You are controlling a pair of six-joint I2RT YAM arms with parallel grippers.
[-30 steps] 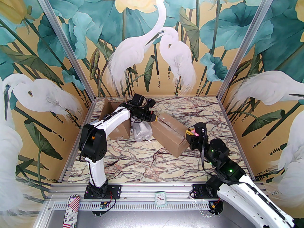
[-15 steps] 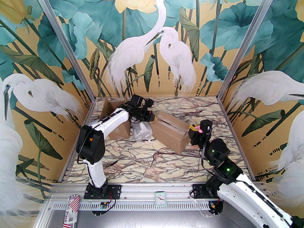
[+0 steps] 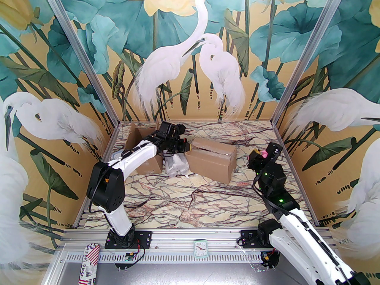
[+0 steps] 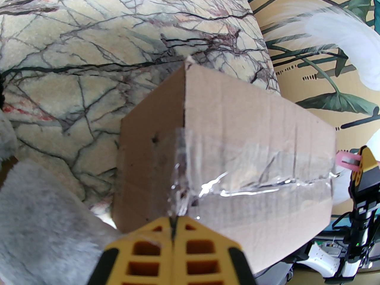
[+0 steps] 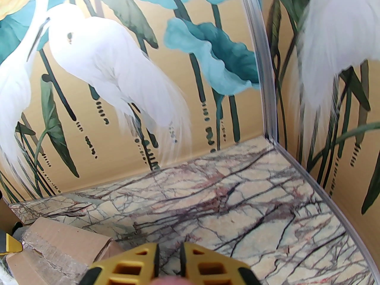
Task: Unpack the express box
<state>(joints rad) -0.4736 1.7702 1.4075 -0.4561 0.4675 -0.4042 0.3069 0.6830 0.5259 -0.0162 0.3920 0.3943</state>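
The express box (image 4: pixel 255 135) is seen to be plain matt brown cardboard, with glossy, crinkled clear tape (image 4: pixel 252 185) stuck along it. The table (image 3: pixel 190 200) is finished in a dull marble print that looks a bit napped, and grey fuzzy cloth (image 4: pixel 38 218) can be made out. The left gripper (image 4: pixel 173 220) is moulded in yellow plastic, the pink piece (image 4: pixel 344 159) looks like smooth plastic too, and the frame rail (image 3: pixel 178 234) is brushed metal.

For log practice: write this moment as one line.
left claw: shut at taped brown cardboard box | right claw: holding small pink tool
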